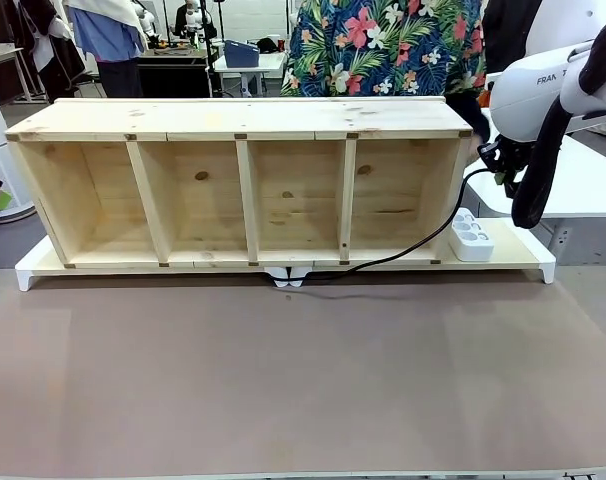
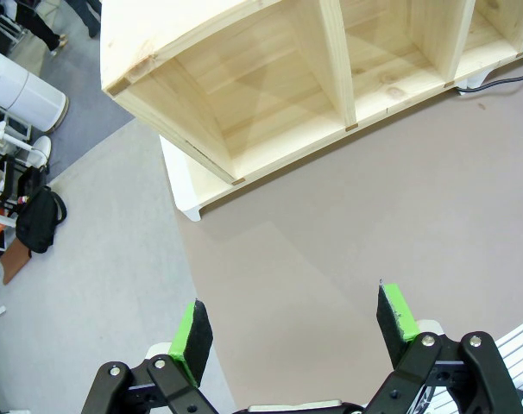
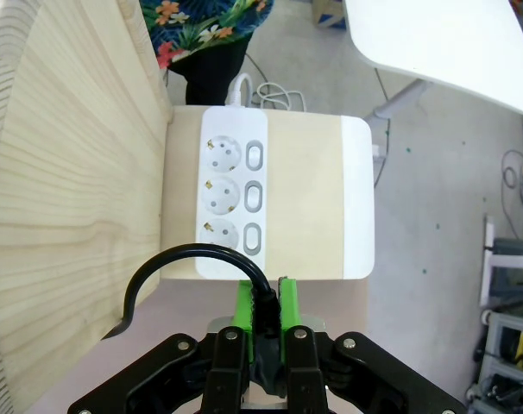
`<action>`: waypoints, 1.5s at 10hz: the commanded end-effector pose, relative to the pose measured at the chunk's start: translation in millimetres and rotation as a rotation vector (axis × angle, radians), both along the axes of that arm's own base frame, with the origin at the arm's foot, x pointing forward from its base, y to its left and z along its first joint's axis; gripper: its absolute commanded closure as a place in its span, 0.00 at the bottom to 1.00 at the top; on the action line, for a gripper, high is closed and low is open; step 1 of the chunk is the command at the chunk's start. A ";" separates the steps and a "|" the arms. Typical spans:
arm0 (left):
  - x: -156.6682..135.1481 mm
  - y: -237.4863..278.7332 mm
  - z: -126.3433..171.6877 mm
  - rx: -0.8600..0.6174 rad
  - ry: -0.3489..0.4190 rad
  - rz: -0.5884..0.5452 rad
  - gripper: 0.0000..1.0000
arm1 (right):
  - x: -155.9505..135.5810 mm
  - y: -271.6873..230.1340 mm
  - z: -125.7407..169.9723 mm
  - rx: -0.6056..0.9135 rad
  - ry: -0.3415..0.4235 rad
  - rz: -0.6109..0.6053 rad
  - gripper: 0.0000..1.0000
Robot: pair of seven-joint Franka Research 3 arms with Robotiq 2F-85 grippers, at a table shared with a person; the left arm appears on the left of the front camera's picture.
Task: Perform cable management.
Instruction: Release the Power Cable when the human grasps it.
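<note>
Right gripper (image 3: 263, 315) clamped on the cable (image 3: 171, 263) w/ power strip (image 3: 231, 185) just ahead; plug may miss a socket if tilted. Left gripper (image 2: 296, 323) apart, empty.

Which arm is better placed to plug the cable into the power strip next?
The right: the right gripper is shut on the cable just above the power strip. The left gripper hangs open by the shelf's far end.
</note>
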State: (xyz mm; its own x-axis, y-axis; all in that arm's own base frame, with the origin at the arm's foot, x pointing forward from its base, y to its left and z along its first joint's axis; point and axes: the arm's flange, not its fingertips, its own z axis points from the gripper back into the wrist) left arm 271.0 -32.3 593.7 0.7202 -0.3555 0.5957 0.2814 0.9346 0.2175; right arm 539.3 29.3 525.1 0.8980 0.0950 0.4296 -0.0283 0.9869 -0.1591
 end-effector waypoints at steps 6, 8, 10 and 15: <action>0.3 0.0 0.6 0.000 -0.008 0.001 0.00 | 0.1 0.5 0.0 0.000 -0.004 0.002 0.85; 0.3 0.0 0.6 0.000 -0.008 0.001 0.00 | 0.1 0.5 0.0 0.000 -0.004 0.002 0.85; 0.3 0.0 0.6 0.000 -0.008 0.001 0.00 | 0.1 0.5 0.0 0.000 -0.004 0.002 0.85; 0.3 0.0 0.6 0.000 -0.008 0.001 0.00 | -0.4 -2.2 1.4 0.026 0.024 0.002 0.65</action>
State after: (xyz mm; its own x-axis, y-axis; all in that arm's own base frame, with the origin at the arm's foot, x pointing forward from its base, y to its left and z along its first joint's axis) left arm 271.0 -32.3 593.7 0.7202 -0.3555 0.5957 0.2814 0.9346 0.2175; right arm 539.1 28.2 524.7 0.9002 0.0896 0.4262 -0.0247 0.9875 -0.1555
